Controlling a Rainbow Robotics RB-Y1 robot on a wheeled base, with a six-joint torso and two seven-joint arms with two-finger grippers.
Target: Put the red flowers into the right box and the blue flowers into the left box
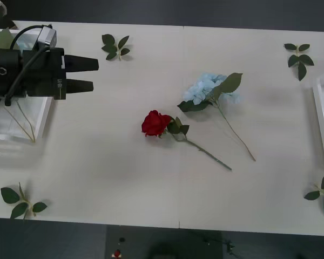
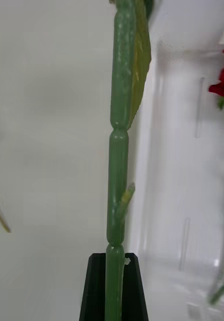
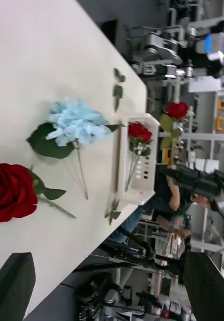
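Left wrist view: rose (image 3: pixel 138 132) inside right box (image 3: pixel 144 184).

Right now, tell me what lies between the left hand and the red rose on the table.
Nothing: in the front view, bare white table separates the open left hand from the red rose.

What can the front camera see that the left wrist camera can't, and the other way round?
Front view alone: the left box beneath the left arm, whose left pincer is open, and a leaf sprig near the table's left front corner.

Left wrist view alone: the right pincer holding a lifted rose by the right box, and a boxed rose lying inside it.

Both: the loose red rose on the table, the blue flower beside it, and the right box.
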